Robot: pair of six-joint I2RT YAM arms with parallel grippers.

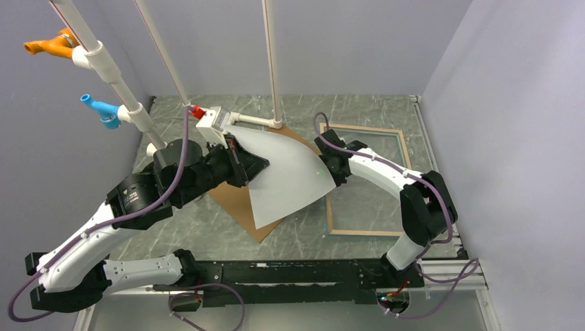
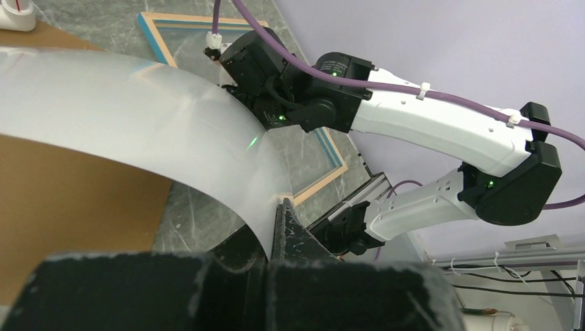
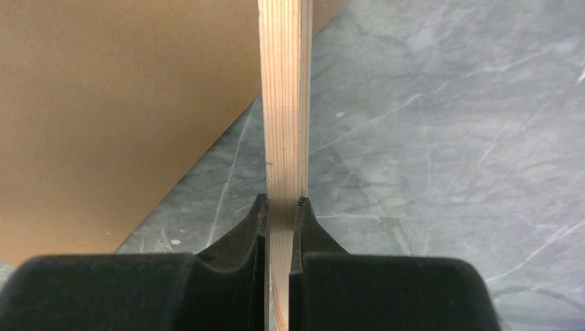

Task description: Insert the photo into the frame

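Your left hand is clenched on the left edge of the photo. The sheet is off the counter, white back up, bowed in an arch that runs from that hand toward the right. In the left wrist view the photo curves up out of the left hand and stretches off to the left of the picture.

Your right hand is clamped on the left rail of the frame. The wrist view shows its fingers pressed to both sides of the light wood strip. The frame sits on the right side of the counter, wood face up. You cannot tell whether the gripped rail is raised.

The brown board lies flat under the photo, its corner poking out toward you, and its edge runs just beside the frame's left rail. The photo's right edge hangs next to your right hand, so that hand and its wrist stand between the sheet and the frame's opening.

Behind the photo's far corner sits a white block with a red tip. An upright pole stands near it. The slanted pole over your left arm carries an orange clip and a blue clip.
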